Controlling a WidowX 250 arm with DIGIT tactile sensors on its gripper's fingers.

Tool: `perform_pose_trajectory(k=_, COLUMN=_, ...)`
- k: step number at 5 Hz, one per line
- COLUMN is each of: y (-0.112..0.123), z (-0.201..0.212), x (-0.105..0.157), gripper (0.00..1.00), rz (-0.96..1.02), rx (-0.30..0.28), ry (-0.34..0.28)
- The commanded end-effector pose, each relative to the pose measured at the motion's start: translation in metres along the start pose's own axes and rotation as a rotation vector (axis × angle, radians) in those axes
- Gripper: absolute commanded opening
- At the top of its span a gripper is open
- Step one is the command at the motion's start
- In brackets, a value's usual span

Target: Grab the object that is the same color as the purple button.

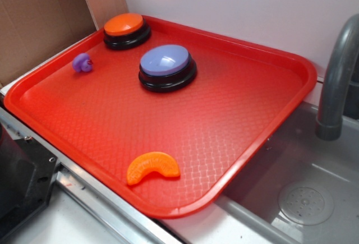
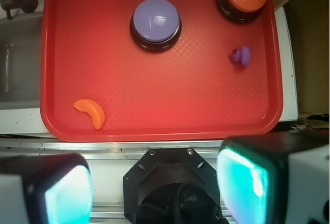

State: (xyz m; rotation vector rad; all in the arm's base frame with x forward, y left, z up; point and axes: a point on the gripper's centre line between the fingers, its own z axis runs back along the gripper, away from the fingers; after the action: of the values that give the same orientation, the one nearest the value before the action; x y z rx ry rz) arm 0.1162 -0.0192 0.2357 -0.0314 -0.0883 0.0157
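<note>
- The little purple toy [image 1: 82,63] sits on the red tray [image 1: 235,115], close to one edge. It's lumpy and rounded, and way smaller than anything else on there. Nothing is touching it.
- Nearest neighbour is the orange-topped button [image 1: 127,30], parked in the tray's corner just beyond the toy. Black base, orange dome.
- A bit further toward the middle of the tray is the purple button [image 1: 166,67], a lavender-blue dome on a black round base. It stands apart from the toy, with bare tray between them.
- Over by the opposite edge of the tray lies an orange crescent slice [image 1: 152,167], flat on the surface and well away from the toy and both buttons.
- From the wrist view, the gripper [image 2: 154,185] hangs above the near rim of the tray, not over any of the objects. Its two fingers [image 2: 253,183] stand wide apart with nothing between them, so the jaws are spread and empty.
- Off the tray: a grey sink basin [image 1: 303,193] with a drain and a grey faucet [image 1: 339,81] on one side, brown cardboard [image 1: 39,19] behind the far corner.
</note>
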Motion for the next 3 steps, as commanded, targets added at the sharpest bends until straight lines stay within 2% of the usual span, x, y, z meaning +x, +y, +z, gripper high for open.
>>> perform_pose_trajectory(k=1, y=0.0, z=0.0, x=0.0, gripper=1.0, rz=0.0, rx=0.0, ry=0.0)
perform_pose_trajectory(k=2, y=0.021, z=-0.021, x=0.01, gripper=1.0, rz=0.123, rx=0.039, ry=0.032)
perform_pose_trajectory(k=3, y=0.046, z=-0.052, x=0.018, gripper=1.0, rz=0.266, rx=0.085, ry=0.029)
